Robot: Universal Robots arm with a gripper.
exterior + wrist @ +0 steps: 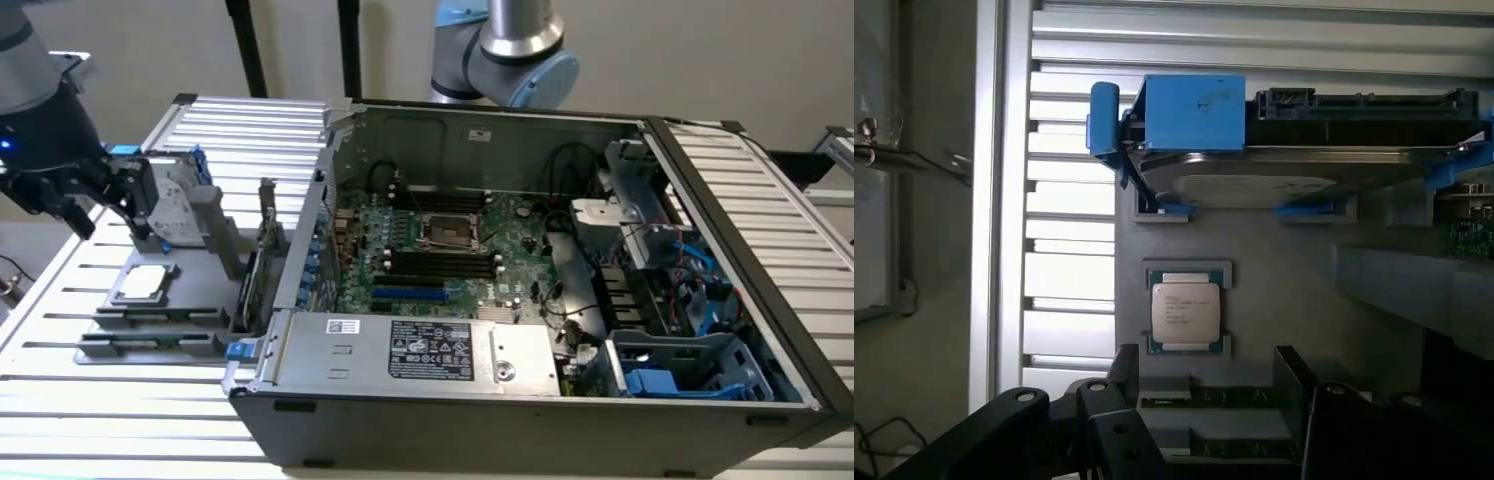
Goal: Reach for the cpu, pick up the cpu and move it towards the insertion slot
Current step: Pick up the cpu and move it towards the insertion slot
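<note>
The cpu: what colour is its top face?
The cpu is silvery-white on top, clearest in the wrist view.

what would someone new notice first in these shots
The big open computer case sits in the exterior view's middle, its green motherboard showing the shiny insertion slot. On the grey holder at the exterior view's left lies the small silvery cpu, with the dark gripper hanging above it, fingers open.

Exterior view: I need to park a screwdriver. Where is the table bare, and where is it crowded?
Bare slats of the table lie in front of the grey fixture and the computer case. Crowded: the fixture, holding the cpu and hard drive, with the gripper near it.
</note>
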